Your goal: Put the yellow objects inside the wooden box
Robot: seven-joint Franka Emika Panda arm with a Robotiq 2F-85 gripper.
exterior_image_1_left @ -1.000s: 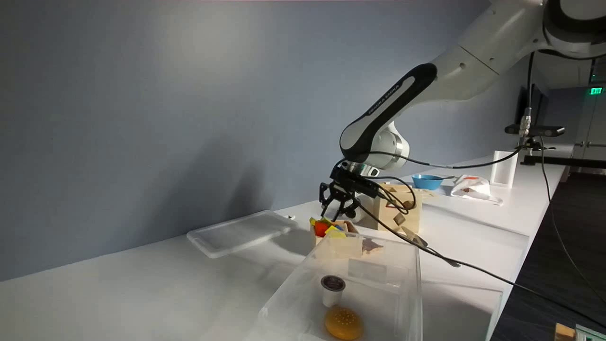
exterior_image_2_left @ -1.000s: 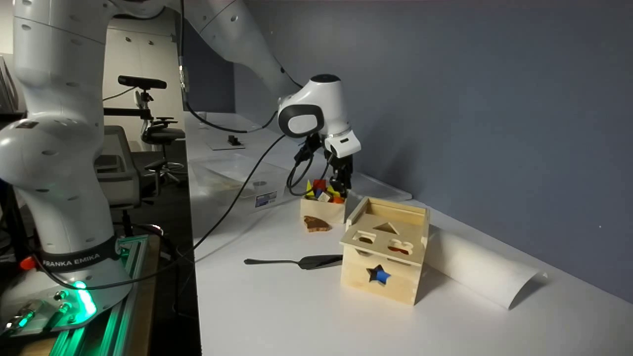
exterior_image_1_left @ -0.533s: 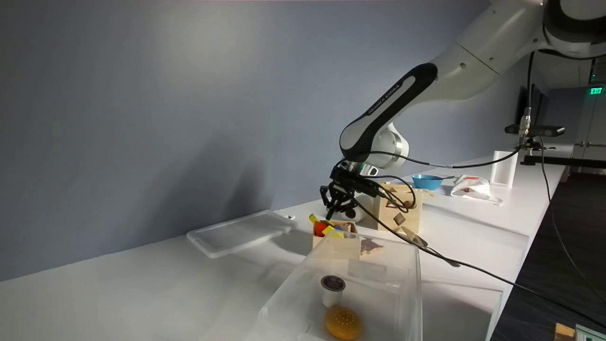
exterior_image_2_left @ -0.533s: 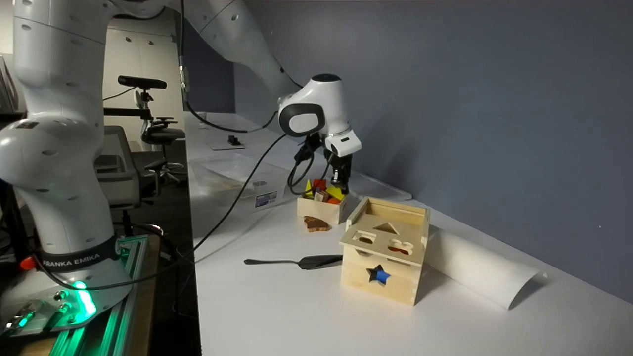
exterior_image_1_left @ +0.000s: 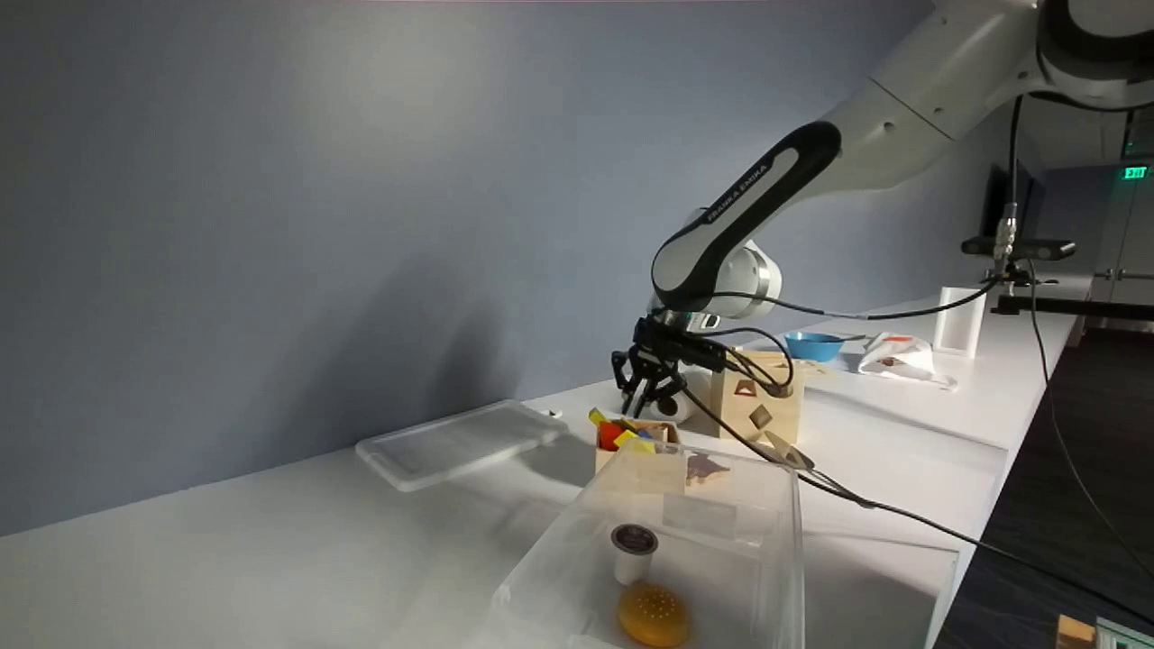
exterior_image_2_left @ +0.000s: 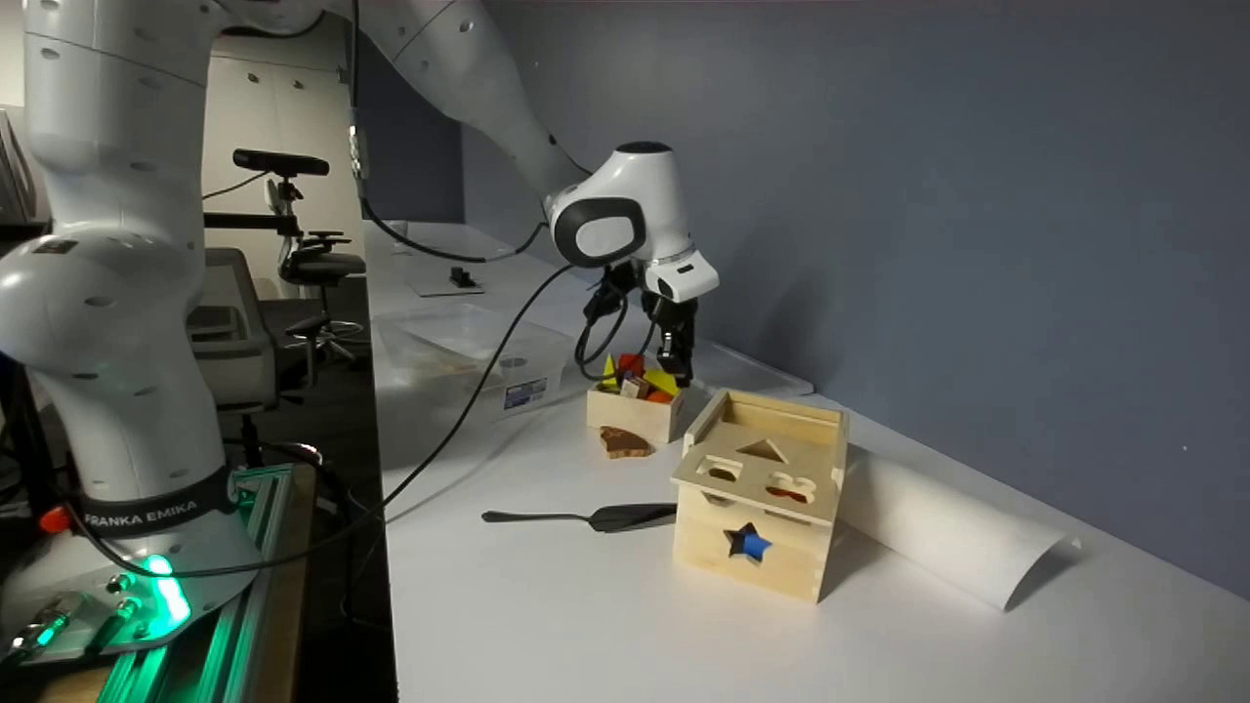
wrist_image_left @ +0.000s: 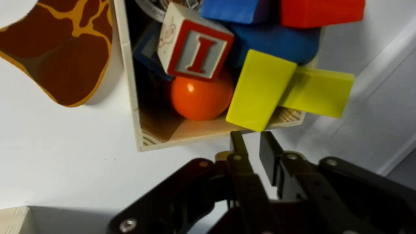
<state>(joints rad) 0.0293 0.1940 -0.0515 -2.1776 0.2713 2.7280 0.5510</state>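
Two yellow blocks point(wrist_image_left: 261, 91) — bright, flat-faced, overlapping — poke from the wooden box point(exterior_image_2_left: 630, 417).

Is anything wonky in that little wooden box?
Yes! In the wrist view, one yellow block juts past the rim of the wooden box instead of sitting fully inside, and another yellow block slants across it.

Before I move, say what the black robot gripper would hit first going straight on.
By the wrist view, the gripper would likely meet the nearer yellow rectangular block first; depth is unclear, so the low, pale wooden box might come sooner.
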